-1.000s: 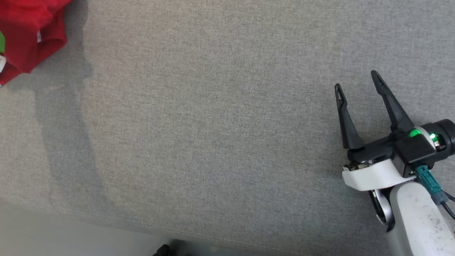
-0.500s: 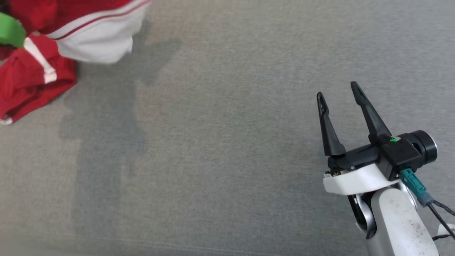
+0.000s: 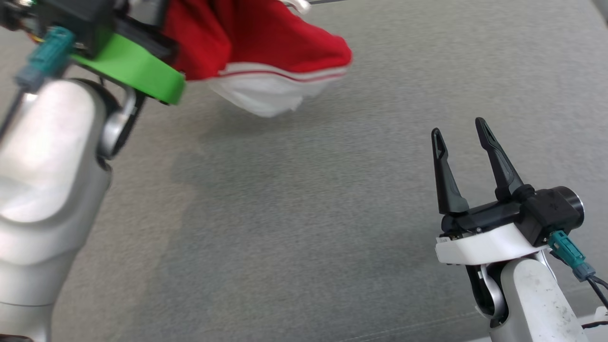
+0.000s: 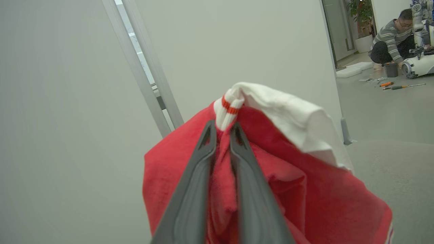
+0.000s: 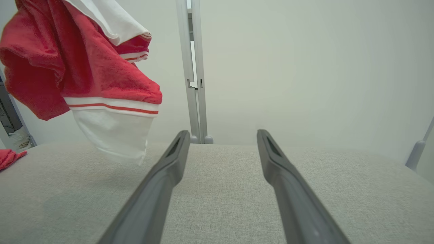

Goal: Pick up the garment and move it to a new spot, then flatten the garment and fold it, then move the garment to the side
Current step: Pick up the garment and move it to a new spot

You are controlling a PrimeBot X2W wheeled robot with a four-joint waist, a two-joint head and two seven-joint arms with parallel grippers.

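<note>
Pincer on left arm (image 4: 223, 126) up high, tight on dangling red-white garment (image 3: 266, 42); right pincer (image 3: 458, 128) low, wide open, empty

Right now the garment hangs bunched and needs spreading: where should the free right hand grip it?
Probably the white striped end of the garment: it hangs lowest, free above the grey fabric surface. Come in level from where the right hand waits; the left hand pinches the top.

The counter (image 3: 304, 213) is a flat pad covered in grey woven cloth, with a stitched seam (image 3: 380, 328) running near its edge below the right claw (image 3: 458, 126). Far to that claw's left, a small red scrap of cloth (image 5: 9, 158) lies on it, perhaps the corner of something larger.
</note>
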